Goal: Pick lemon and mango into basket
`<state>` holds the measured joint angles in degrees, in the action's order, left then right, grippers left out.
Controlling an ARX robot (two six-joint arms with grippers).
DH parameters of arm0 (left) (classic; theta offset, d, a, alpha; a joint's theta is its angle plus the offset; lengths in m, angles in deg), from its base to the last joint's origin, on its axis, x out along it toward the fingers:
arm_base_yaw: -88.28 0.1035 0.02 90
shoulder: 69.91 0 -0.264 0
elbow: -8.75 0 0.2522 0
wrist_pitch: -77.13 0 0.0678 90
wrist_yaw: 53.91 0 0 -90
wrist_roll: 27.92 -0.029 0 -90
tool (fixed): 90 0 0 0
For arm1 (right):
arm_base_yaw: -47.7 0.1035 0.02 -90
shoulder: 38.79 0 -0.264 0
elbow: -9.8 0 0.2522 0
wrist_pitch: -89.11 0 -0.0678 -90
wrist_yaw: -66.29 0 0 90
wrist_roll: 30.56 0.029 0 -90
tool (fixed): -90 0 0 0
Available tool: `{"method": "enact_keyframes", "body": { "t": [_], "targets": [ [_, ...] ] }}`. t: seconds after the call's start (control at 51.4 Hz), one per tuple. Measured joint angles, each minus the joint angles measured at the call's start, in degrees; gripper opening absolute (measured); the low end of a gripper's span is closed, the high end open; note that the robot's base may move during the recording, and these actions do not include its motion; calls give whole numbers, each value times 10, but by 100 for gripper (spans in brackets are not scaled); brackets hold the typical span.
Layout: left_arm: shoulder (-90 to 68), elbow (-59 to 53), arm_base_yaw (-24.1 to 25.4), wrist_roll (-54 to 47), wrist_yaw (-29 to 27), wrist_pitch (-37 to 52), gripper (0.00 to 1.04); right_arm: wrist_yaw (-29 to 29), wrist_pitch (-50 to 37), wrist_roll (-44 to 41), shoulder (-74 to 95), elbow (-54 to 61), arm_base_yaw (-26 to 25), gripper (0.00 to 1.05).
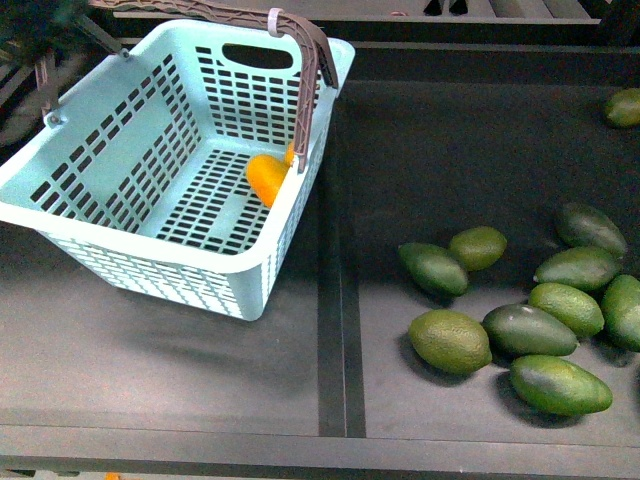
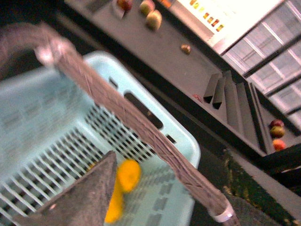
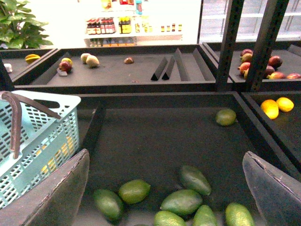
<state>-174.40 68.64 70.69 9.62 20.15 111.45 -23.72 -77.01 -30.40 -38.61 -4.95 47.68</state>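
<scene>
Two smooth yellow-orange fruits [image 1: 267,178] lay on the slotted floor of the basket [image 1: 120,190], against the wall on the shelf-divider side, just under the lower end of the brown hinged handle [image 1: 308,95]. The basket was light turquoise plastic with slit walls and a white zip tie [image 1: 275,19] around the handle top. It stood on a dark matte shelf [image 1: 150,350]. Beside it, past a raised black divider [image 1: 335,300], glossy dark green oval fruits [image 1: 520,330] lay clustered, some paler and rounder.

From the left wrist, both grey fingers [image 2: 80,197] of the left gripper showed, spread wide apart. The right gripper [image 3: 169,197] hung over the green fruits with its two dull grey fingers [image 3: 61,188] spread wide, pinching nothing.
</scene>
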Motion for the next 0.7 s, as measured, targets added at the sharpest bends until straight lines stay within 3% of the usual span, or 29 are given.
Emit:
{"method": "enact_keyframes", "body": {
  "t": [0.039, 0.097, 0.234, 0.37, 0.701],
  "targets": [
    [40, -61, 17, -141, 10, 88, 54, 0, 0, 0, 0, 0, 0, 96],
    [103, -125, 42, -271, 25, 139, 37, 0, 0, 0, 0, 0, 0, 96],
    [181, -243, 73, -351, 63, 153, 3, 0, 0, 0, 0, 0, 0, 96],
    [223, -311, 95, -363, 82, 182, 3, 0, 0, 0, 0, 0, 0, 96],
    [372, -393, 127, -367, 115, 116, 3, 0, 0, 0, 0, 0, 0, 96]
  ]
}}
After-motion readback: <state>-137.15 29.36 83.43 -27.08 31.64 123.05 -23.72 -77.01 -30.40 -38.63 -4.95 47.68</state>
